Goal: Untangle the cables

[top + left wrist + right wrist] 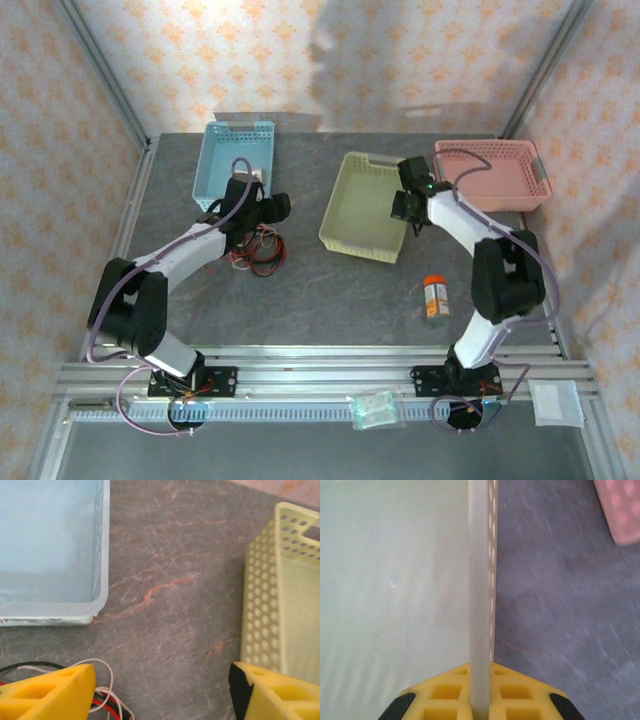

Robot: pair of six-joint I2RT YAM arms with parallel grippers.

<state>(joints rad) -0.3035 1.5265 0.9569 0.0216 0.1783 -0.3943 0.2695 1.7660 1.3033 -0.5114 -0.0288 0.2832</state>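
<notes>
The cables [262, 252] lie as a red, black and whitish tangle on the grey table, between the blue basket and the yellow basket. My left gripper [268, 212] hangs just over the tangle's far side. In the left wrist view this gripper [162, 680] stands open with bare table between its fingers, and loops of the cables [107, 700] show beside the left finger [55, 692]. My right gripper [405, 214] is at the yellow basket's right wall. In the right wrist view it [480, 680] is shut on that thin pale wall [480, 580].
A blue basket [235, 150] stands at the back left, a yellow basket [350, 215] in the middle and a pink basket [490, 175] at the back right. An orange-capped bottle [435, 296] lies on the table's right side. Two small packets [375, 408] [555, 403] rest on the front rail.
</notes>
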